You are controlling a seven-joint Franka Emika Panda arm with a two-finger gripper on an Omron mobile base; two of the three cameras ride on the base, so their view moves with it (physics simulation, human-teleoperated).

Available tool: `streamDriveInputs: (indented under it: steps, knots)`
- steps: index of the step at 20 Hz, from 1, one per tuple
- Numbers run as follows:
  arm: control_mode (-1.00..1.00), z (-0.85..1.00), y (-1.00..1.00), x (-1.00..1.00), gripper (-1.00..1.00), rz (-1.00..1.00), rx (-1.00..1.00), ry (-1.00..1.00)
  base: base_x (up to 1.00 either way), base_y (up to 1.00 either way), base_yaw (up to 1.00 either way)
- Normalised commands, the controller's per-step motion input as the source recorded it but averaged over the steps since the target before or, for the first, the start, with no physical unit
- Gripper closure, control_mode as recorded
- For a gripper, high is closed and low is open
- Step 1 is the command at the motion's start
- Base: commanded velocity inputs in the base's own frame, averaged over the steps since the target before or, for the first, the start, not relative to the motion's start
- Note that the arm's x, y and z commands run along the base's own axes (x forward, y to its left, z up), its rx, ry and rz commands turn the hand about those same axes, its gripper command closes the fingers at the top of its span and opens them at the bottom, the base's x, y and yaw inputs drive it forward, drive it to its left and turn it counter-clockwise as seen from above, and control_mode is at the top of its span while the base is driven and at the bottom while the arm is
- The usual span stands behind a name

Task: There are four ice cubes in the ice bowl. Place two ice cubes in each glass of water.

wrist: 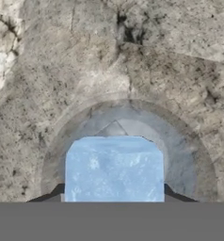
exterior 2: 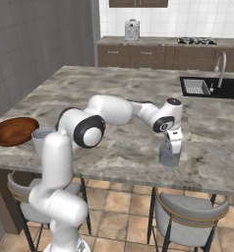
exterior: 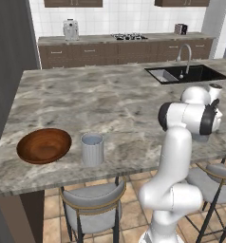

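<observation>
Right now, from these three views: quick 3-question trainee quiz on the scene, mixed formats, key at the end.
1. True or false: the gripper hangs directly over a glass of water.
2. What sits between the fingers in the hand view? A) spoon B) ice cube C) lid
3. In the left base view, what stands just right of the ice bowl?

Key: 1 true. 2 B. 3 The other glass of water, on the marble counter.
</observation>
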Motion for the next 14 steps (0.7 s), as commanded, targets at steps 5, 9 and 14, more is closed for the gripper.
streamDriveInputs:
  steps: [5, 9, 14]
  knots:
    - [-1.0, -0.16, -0.03, 0.15, 1.0, 0.0, 0.0, -0.01, 0.0, 0.0, 0.0]
    - [-1.0, -0.08, -0.16, 0.19, 1.0, 0.0, 0.0, -0.01, 0.0, 0.0, 0.0]
    - [-1.0, -0.02, -0.15, 0.11, -1.0, 0.0, 0.0, -0.03, 0.0, 0.0, 0.0]
